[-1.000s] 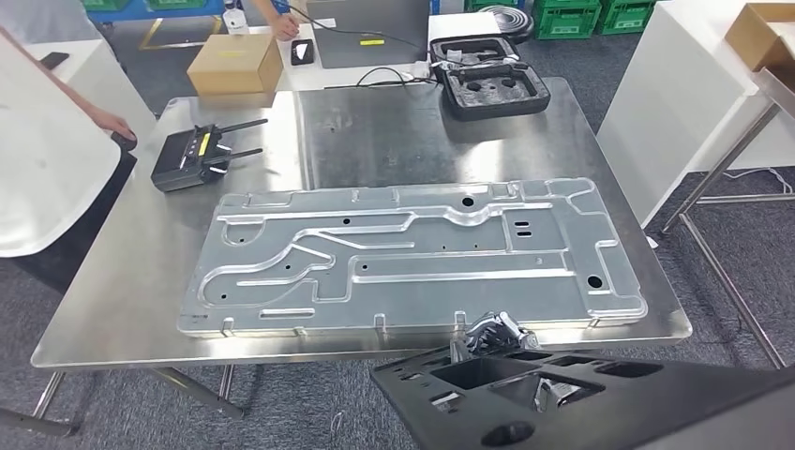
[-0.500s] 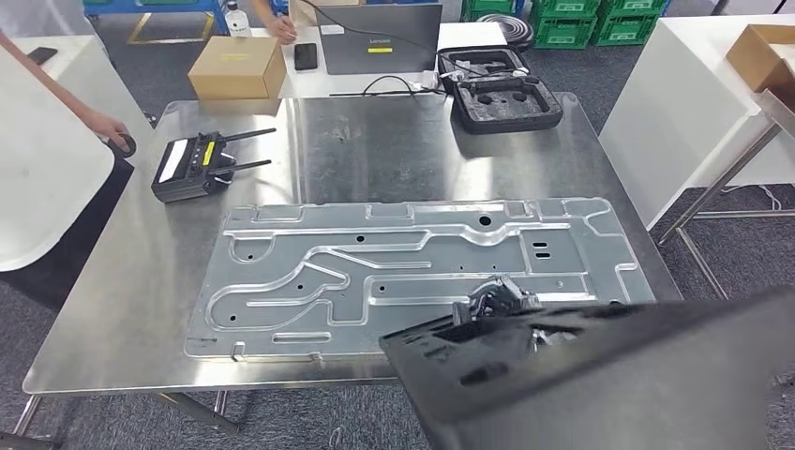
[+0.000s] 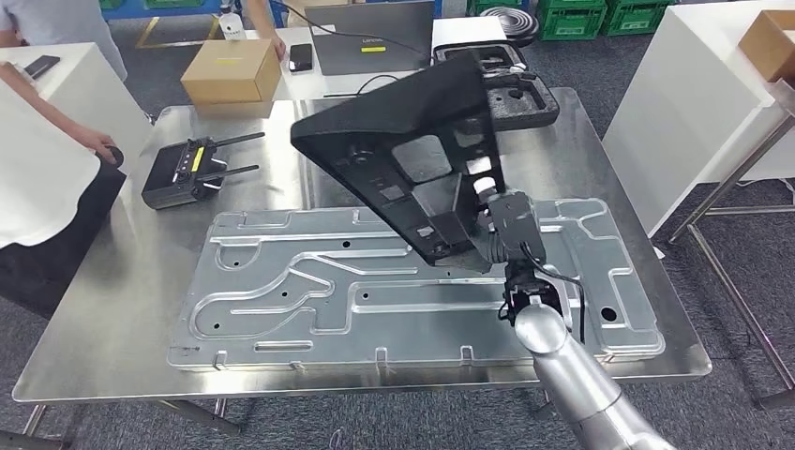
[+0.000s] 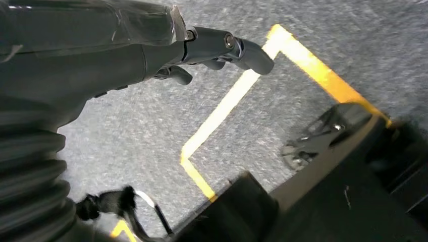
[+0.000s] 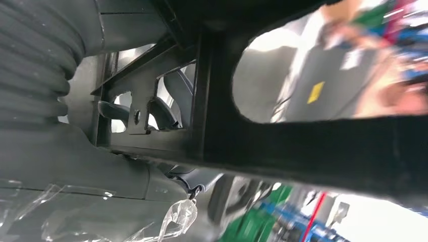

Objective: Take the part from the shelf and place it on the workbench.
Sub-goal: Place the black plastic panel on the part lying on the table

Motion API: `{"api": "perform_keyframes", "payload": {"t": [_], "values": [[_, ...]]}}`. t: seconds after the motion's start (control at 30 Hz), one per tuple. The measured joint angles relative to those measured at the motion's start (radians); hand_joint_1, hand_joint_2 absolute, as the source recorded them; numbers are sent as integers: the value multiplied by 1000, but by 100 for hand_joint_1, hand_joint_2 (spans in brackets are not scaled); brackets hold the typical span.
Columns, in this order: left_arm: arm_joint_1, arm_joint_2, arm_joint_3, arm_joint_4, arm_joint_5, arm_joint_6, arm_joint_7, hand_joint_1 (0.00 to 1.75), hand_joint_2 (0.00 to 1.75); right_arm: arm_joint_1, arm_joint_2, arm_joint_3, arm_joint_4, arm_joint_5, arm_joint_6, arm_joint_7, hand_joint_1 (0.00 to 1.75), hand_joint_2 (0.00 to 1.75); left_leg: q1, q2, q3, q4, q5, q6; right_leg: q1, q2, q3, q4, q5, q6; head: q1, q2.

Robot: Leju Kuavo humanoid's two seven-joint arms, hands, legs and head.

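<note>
My right hand (image 3: 502, 220) fingers (image 5: 113, 110) are gripping the black part (image 3: 412, 155), tilted above the metal plate (image 3: 281, 281) on the table (image 3: 122, 309). I'm carrying it over; next I'm judging lowering flat. Left hand (image 4: 222, 45) is hanging empty, fingers apart.

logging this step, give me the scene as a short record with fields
part: black part, raised and tilted above the table
holder: right robot hand grips its lower edge
left robot hand: hangs over grey floor with yellow tape, holds nothing, fingers partly curled
table: steel table carrying a metal plate
also on table: black controller, foam case
placement: part not yet set down
</note>
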Motion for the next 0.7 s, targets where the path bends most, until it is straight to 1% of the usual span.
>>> {"api": "perform_keyframes", "payload": {"t": [0.03, 0.07, 0.1, 0.13, 0.17, 0.2, 0.23, 0.3, 0.33, 0.37, 0.4, 0.43, 0.47, 0.5, 0.53, 0.57, 0.6, 0.63, 0.67, 0.7], "values": [[-4, -2, -4, 0, -4, 1, 1, 0, 175, -28, 6, 11, 40, 48, -6, 32, 175, 175, 0, 0, -25, 34, 0, 0, 1, 0, 2, 0, -1, -1, 0, 0], [-8, -4, -8, 0, -7, 2, 3, 0, 175, -56, 11, 23, 76, 107, -12, 68, 175, 175, 0, 1, -30, 27, 19, 0, 0, 0, 4, 0, -4, -1, 0, 0], [-9, -7, -11, 0, -12, 2, 6, 0, 175, -82, 15, 37, 108, 186, -16, 116, 175, 175, 0, 1, -14, -23, 55, 1, 0, 1, 9, 0, -6, -1, 0, 0], [-7, -9, -16, 0, -16, 2, 9, 0, 175, -109, 17, 51, 136, 274, -15, 166, 175, 175, 1, 2, 15, -96, 98, 3, -1, 1, 13, 0, -10, 2, 0, 0], [-5, -11, -22, 0, -20, 1, 12, 0, 175, -138, 19, 68, 162, 371, -2, 216, 175, 175, -1, 2, 46, -168, 132, 7, 0, 1, 17, 1, -14, 5, 0, 0], [-3, -13, -27, 0, -25, 1, 14, 0, 175, -167, 18, 86, 186, 471, 23, 268, 175, 175, -3, 3, 70, -225, 153, 12, 2, 2, 18, 1, -17, 10, 0, 0], [-3, -15, -32, 0, -29, 1, 15, 0, 175, -195, 14, 103, 205, 562, 61, 311, 175, 175, -5, 4, 83, -256, 160, 16, 3, 3, 18, 1, -18, 15, 0, 0], [-4, -18, -38, 0, -35, 1, 16, 0, 175, -241, 3, 128, 230, 730, 145, 382, 175, 175, -8, 3, 90, -270, 156, 26, 3, 2, 20, -3, -20, 25, 1, 0], [-3, -21, -39, 0, -38, 1, 16, 0, 175, -256, -5, 134, 236, 794, 177, 402, 175, 175, -6, 0, 93, -274, 157, 31, 2, 0, 22, -2, -24, 30, 1, 0], [-3, -23, -40, 0, -40, 1, 17, 0, 175, -268, -12, 136, 239, 843, 198, 413, 175, 175, -4, -1, 97, -278, 158, 37, 1, -2, 19, 10, -34, 35, 2, 0], [-3, -24, -41, 0, -41, 1, 17, 0, 175, -278, -18, 139, 241, 877, 210, 418, 131, 131, -2, -2, 102, -282, 159, 43, 1, -2, 4, 43, -54, 39, 2, 0], [-2, -26, -43, 0, -43, 1, 18, 0, 175, -286, -22, 141, 241, 897, 215, 419, 87, 87, -1, -2, 105, -285, 158, 47, 0, -2, -23, 97, -80, 42, 3, 0], [-2, -26, -46, 0, -44, 1, 18, 0, 175, -294, -24, 142, 241, 912, 217, 421, 44, 44, -2, -1, 106, -285, 157, 51, 0, -2, -62, 168, -107, 44, 3, 0], [-2, -27, -48, 0, -46, 1, 18, 0, 175, -301, -26, 144, 241, 925, 218, 421, 0, 0, -3, 1, 108, -285, 155, 54, 0, -2, -102, 234, -127, 47, 3, 0], [-2, -28, -51, 0, -49, 1, 19, 0, 175, -305, -27, 146, 241, 936, 218, 422, 0, 0, -4, 2, 111, -285, 153, 56, -1, -2, -130, 277, -130, 48, 3, 0], [-2, -29, -53, 0, -51, 1, 18, 0, 175, -309, -28, 149, 241, 944, 217, 423, 0, 0, -4, 2, 114, -284, 150, 56, -1, -2, -141, 282, -114, 49, 3, 0], [-2, -30, -54, 0, -54, 1, 17, 0, 175, -313, -29, 151, 241, 950, 216, 423, 0, 0, -3, 1, 120, -284, 146, 55, -3, -2, -130, 244, -79, 50, 3, 0], [-3, -31, -55, 0, -57, 1, 15, 0, 175, -317, -29, 152, 240, 954, 214, 423, 0, 0, -2, 0, 125, -283, 141, 53, -5, -3, -103, 177, -35, 51, 3, 0], [-4, -31, -56, 0, -58, 1, 13, 0, 175, -324, -28, 153, 239, 957, 211, 423, 0, 0, -4, -2, 129, -281, 136, 48, -6, -3, -72, 105, -1, 52, 3, 0], [-5, -32, -56, 0, -58, 1, 11, 0, 131, -333, -26, 153, 237, 960, 207, 422, 0, 0, -6, -3, 130, -279, 131, 42, -7, -3, -48, 48, 21, 51, 3, 0]]}}
